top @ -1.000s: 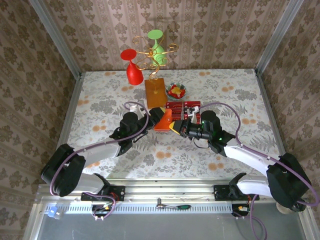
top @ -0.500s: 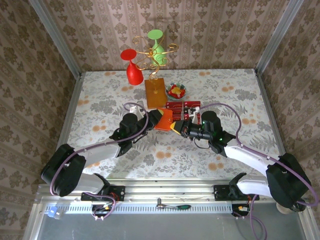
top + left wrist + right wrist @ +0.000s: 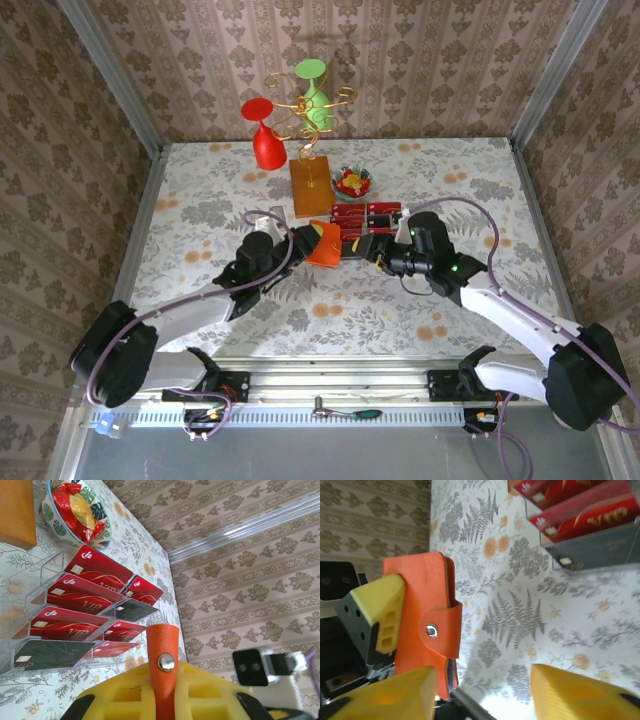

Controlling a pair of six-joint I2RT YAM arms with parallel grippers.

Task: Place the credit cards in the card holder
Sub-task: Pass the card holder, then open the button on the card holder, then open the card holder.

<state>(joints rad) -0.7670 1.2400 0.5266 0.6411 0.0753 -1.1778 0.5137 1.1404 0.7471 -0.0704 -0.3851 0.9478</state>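
The card holder (image 3: 325,244) is being gripped by the clenched left claw (image 3: 308,238), just beside the released right claw (image 3: 366,247). The credit cards (image 3: 366,214) are being stored in a clear rack (image 3: 345,222) nearby; likely stiff and slick, they are best pinched by their edges.

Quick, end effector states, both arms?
Left end effector: closed on the card holder.
Right end effector: open, holding nothing.
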